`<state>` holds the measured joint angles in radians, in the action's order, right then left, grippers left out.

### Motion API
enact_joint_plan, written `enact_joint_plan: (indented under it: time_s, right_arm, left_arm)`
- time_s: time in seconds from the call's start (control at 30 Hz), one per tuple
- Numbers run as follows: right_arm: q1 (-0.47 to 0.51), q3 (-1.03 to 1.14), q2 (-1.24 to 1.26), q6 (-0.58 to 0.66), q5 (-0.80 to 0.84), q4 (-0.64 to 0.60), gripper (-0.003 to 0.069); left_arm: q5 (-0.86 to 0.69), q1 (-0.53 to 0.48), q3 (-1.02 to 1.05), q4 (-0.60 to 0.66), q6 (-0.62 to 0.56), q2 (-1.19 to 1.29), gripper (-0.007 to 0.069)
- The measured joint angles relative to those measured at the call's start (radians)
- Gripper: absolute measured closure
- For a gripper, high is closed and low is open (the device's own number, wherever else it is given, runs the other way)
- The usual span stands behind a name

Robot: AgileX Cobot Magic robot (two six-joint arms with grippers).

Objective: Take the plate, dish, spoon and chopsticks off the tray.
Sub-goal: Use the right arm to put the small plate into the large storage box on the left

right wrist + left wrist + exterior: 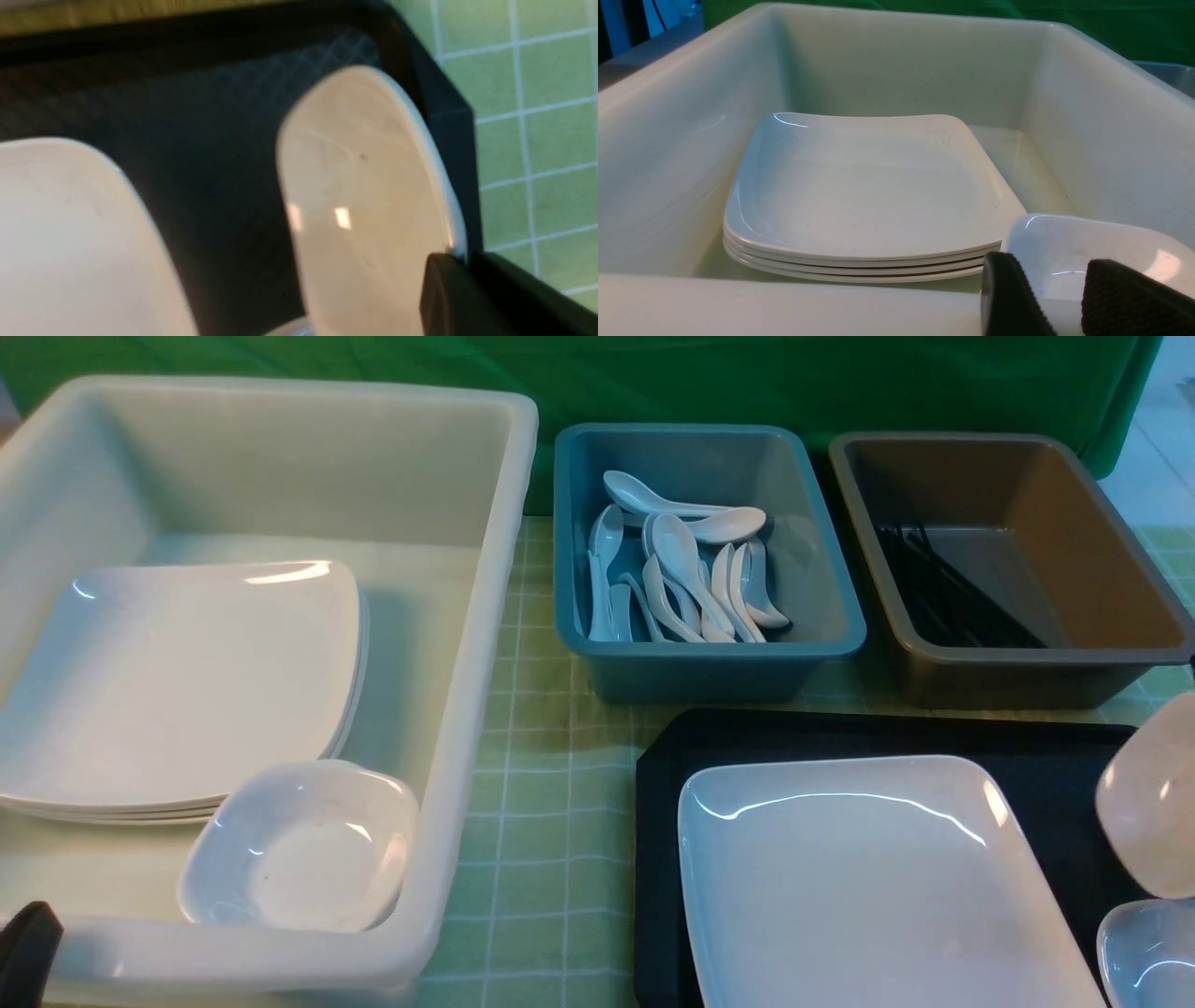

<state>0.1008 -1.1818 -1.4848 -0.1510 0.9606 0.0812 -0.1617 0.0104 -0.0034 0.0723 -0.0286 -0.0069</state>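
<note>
The white plate (878, 887) lies flat on the black tray (672, 756). A small white dish (1153, 798) hangs tilted above the tray's right side. In the right wrist view my right gripper (462, 261) is shut on the rim of this dish (364, 196), with the plate (70, 233) beside it. A second dish (1153, 952) sits at the tray's near right corner. My left gripper (1050, 261) is open at the white tub's front rim, holding nothing. Several spoons (681, 574) lie in the blue tub and chopsticks (952, 593) in the brown tub.
The big white tub (485, 616) on the left holds a stack of plates (177, 681) and one small dish (303, 845). The blue tub (709, 663) and brown tub (1027, 667) stand behind the tray. A green checked cloth (551, 803) covers the table.
</note>
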Motion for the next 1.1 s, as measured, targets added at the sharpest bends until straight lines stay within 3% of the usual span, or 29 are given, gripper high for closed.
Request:
enact_joint_plan:
  time_s: [0.23, 0.83, 1.1]
  right_arm:
    - [0.0, -0.03, 0.132, 0.009, 0.02, -0.032, 0.0636]
    - [0.0, -0.01, 0.141, 0.039, 0.045, -0.081, 0.0636]
    - [0.0, -0.102, 0.145, 0.103, 0.094, -0.257, 0.0636]
  left_arm:
    - [0.0, 0.0, 0.0, 0.0, 0.0, 0.0, 0.04]
    - [0.0, 0.0, 0.0, 0.0, -0.005, 0.0, 0.04]
    - [0.0, 0.0, 0.0, 0.0, -0.013, 0.0, 0.04]
